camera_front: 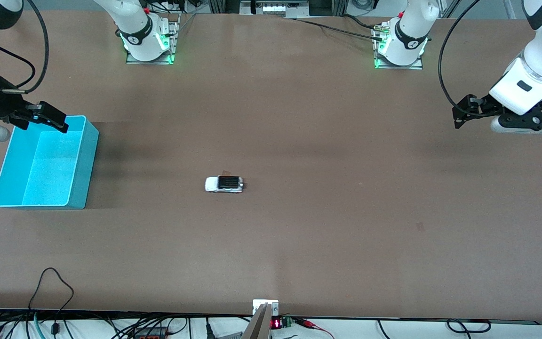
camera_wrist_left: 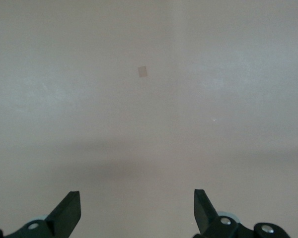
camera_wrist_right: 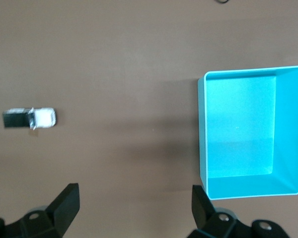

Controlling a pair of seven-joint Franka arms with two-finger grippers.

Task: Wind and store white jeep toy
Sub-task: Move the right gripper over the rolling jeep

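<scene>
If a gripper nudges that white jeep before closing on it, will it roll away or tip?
The white jeep toy sits on its wheels on the bare table, so a lengthwise nudge would likely roll it. It looks low and tiny, so tipping seems unlikely. Probably light and rigid.

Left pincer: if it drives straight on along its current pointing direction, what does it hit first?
Probably just bare table. The left pincer is open, and its wrist view shows only brown surface ahead with a small pale patch; the white jeep toy sits mid-table, out of that line.
</scene>
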